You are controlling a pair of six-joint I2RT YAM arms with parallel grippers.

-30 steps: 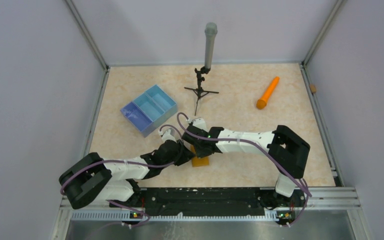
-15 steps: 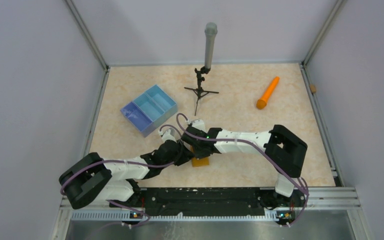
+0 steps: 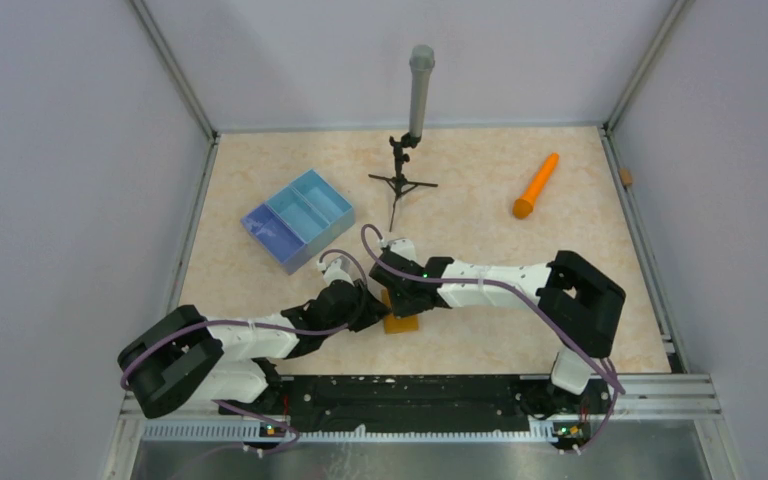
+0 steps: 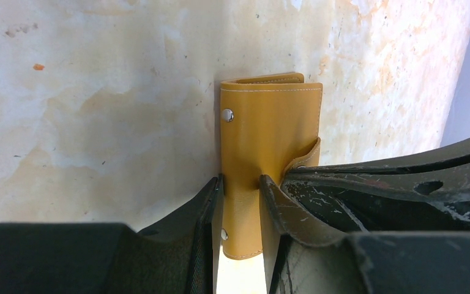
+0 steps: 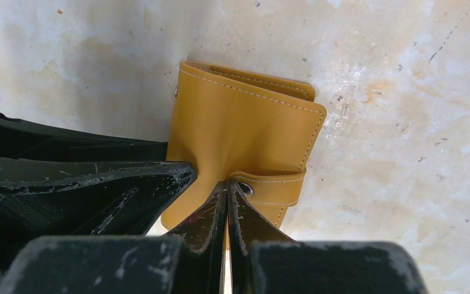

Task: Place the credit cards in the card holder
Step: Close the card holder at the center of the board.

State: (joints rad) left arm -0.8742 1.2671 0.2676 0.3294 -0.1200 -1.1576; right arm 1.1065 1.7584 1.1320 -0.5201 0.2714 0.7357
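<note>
The holder (image 3: 401, 322) lies folded shut on the counter (image 3: 480, 200) at about 6 o'clock, close to the arms. The left jaws grasp it across one edge. The right jaws are clenched on its tab (image 5: 278, 187), at the holder's 5 o'clock in the right wrist view. No cards show in any view. By my reading the task has barely begun: unsnapping, opening and loading all remain.

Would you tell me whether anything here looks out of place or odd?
Nothing spilled or damaged. The card holder lies folded, but its snap tab curls up off the cover where the right gripper seems to pinch it, and no credit cards show.
</note>
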